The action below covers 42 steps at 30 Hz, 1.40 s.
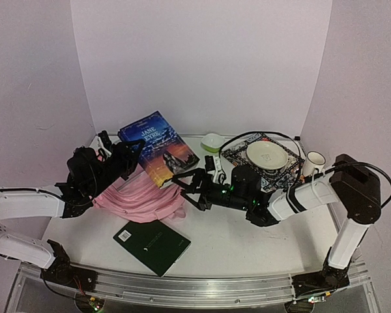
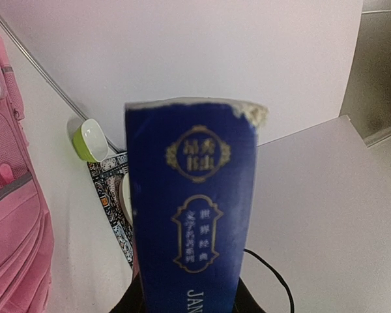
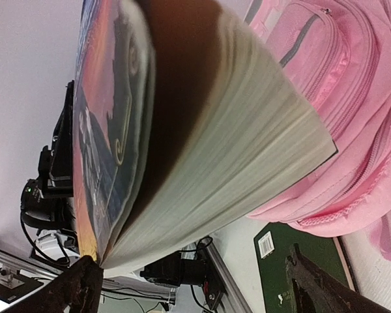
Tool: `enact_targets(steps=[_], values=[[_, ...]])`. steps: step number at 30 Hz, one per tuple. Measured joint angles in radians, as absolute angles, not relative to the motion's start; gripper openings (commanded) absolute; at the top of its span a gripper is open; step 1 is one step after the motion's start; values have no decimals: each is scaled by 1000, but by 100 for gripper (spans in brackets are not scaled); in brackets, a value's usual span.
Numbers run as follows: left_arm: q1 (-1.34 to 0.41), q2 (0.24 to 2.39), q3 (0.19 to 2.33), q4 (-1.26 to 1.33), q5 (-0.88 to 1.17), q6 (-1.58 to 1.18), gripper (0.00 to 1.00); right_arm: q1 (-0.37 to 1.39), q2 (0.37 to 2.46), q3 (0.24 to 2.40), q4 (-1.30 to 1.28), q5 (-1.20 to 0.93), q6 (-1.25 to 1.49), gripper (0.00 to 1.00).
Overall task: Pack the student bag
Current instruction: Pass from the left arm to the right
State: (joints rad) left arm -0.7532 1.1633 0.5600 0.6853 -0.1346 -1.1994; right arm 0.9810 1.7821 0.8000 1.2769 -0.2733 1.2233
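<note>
Student bag (image 1: 143,199) (one) lies by two books: green book (image 1: 151,240) flat, blue book (image 1: 158,145) clamped in left jaws, right jaws apart.

The top external view looks down from high behind the arm bases, far enough off to take in the whole white table (image 1: 247,244) around the thick blue paperback book (image 1: 158,147). The left wrist view sits close against that book's spine (image 2: 192,215), facing along it. The right wrist view, rolled sideways, is close under the book's page edges (image 3: 234,150). All three share the book and the soft pink fabric backpack (image 1: 143,199) (image 2: 13,195) (image 3: 339,98) beside it.
</note>
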Motion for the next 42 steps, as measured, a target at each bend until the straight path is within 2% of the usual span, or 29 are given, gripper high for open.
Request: enact_targets(steps=[15,42], values=[[-764,1145,477,736,-169,-1212,0,984,1777,837,1273,-318,1208,98],[-788,1116,449,762,-161,-1310,0,959,1808,884,1270,-305,1209,98]])
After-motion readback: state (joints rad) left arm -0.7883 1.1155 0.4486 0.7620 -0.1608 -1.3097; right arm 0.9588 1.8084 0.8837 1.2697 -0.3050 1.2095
